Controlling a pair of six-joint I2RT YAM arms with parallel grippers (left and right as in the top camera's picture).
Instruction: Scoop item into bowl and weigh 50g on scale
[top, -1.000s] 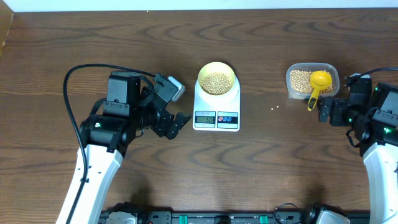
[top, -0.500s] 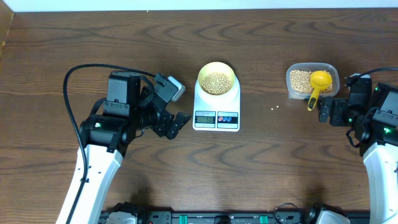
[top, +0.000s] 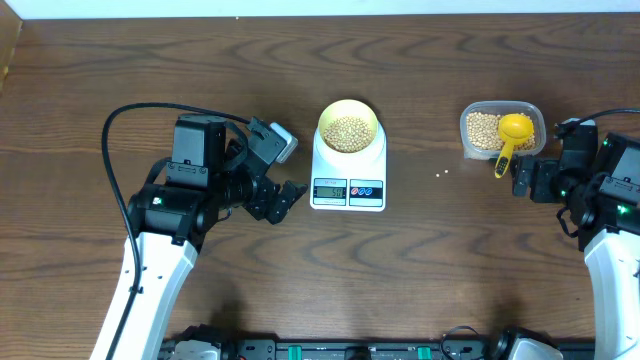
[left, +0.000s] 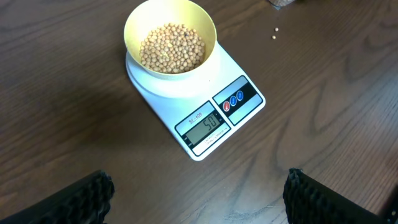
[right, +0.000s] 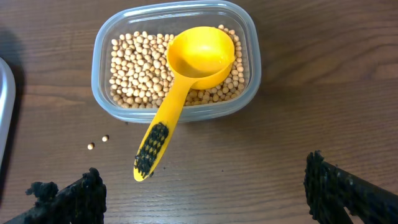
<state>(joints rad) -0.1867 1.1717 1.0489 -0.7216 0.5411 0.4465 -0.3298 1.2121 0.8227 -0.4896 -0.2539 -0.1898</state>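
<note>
The pale yellow bowl (top: 348, 128) holds tan beans (top: 348, 131) and stands on the white scale (top: 348, 170). In the left wrist view the bowl (left: 170, 43) sits on the scale (left: 205, 118), whose display reads 50. My left gripper (top: 283, 198) is open and empty, left of the scale's front; its fingers frame bare table (left: 198, 202). My right gripper (top: 527, 178) is open and empty, just in front of the clear tub, its fingers wide apart (right: 208, 199). The yellow scoop (right: 186, 81) rests in the tub, handle sticking out towards me.
The clear plastic tub (top: 502, 129) of beans (right: 130, 68) stands at the right, with the scoop (top: 511, 137) lying in it. Two stray beans (right: 98, 142) lie on the wood left of the tub; both show in the overhead view (top: 438, 173).
</note>
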